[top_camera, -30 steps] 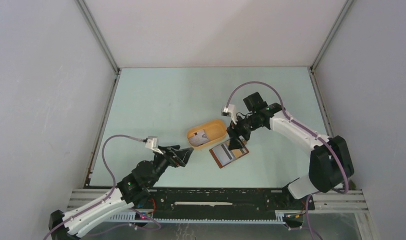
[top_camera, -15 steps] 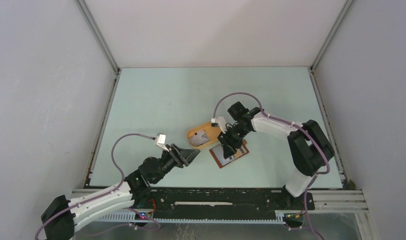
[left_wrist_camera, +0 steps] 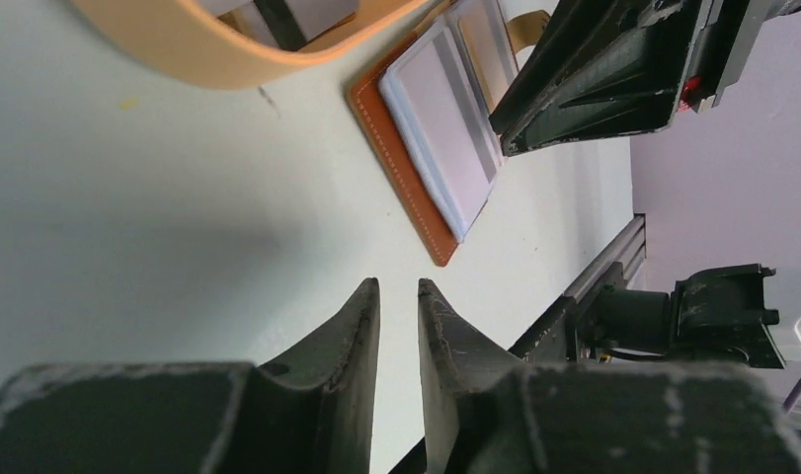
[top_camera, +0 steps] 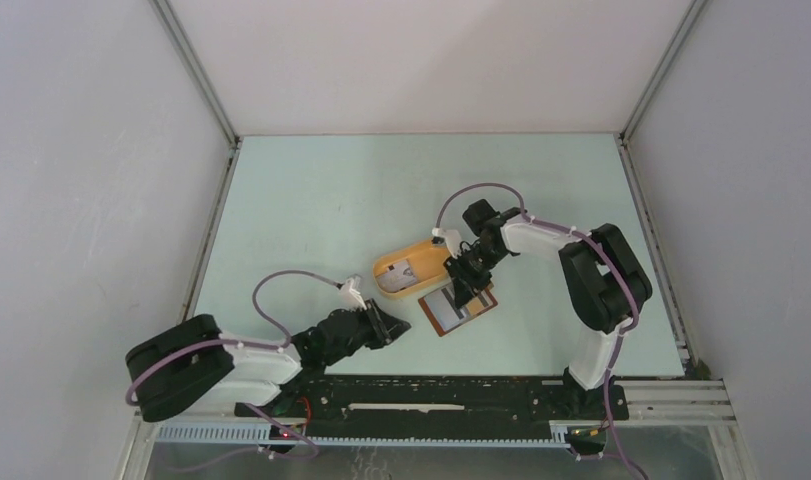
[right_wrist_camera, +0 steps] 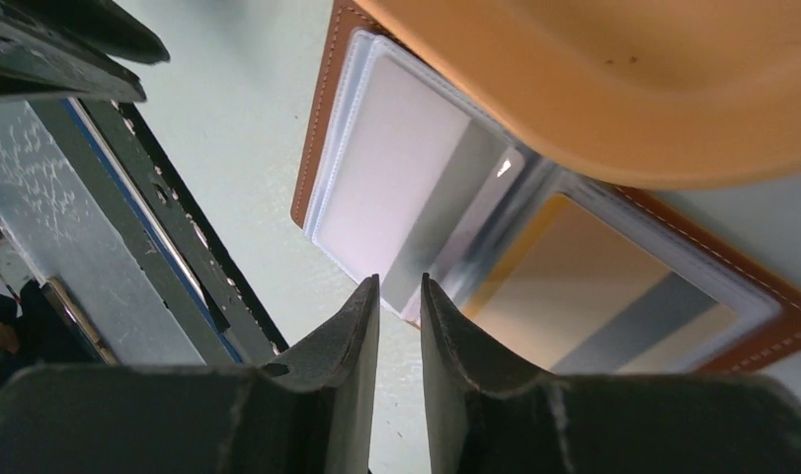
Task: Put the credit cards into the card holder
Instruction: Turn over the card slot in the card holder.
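The card holder (top_camera: 458,309) lies open on the bench (top_camera: 311,200), its clear pockets up, just near and right of the orange tray (top_camera: 409,272). Pale cards (right_wrist_camera: 396,188) sit in its pockets; more cards lie in the tray. The right gripper (top_camera: 468,290) hangs over the holder, fingers nearly together with a thin gap, gripping nothing. The left gripper (top_camera: 396,325) sits low, just left of the holder, fingers also narrowly apart and empty.

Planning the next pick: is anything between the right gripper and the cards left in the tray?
Only the tray wall: the cards lie inside, the right gripper sits over the open card holder beside it.
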Controlling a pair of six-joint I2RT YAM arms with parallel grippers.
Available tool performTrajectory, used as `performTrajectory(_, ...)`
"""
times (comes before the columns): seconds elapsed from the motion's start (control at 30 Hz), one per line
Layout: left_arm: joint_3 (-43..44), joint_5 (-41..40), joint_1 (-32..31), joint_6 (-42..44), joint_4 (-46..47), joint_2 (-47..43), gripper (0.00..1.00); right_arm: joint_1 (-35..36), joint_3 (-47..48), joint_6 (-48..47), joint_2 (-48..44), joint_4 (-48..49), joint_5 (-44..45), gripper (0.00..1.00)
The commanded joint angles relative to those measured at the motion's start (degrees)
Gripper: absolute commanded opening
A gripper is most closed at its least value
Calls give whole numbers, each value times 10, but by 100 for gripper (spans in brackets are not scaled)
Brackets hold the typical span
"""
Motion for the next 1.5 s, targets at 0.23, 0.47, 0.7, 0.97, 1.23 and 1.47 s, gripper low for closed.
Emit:
performTrajectory(0.23, 70, 30, -6, -42, 183, 166, 25, -12, 24, 19, 22, -3, 9, 20)
performTrajectory(0.47, 76, 40, -6, -68, 254, 243, 24, -14, 24, 25, 40, -1, 36, 8)
performTrajectory(0.7, 82, 40, -6, -68, 264, 258, 26, -16, 24, 27, 47, 1, 42, 7)
performTrajectory(0.97, 94, 30, -6, -66, 259, 264, 25, -18, 28, 26, 58, -5, 40, 7)
performTrajectory(1.23, 114, 32, -2, -64, 260, 281, 29, -20, 29, 25, 59, -6, 37, 7)
performTrajectory(1.47, 119, 25, 0, -70, 252, 293, 31, -20, 30, 25, 61, -11, 35, 7)
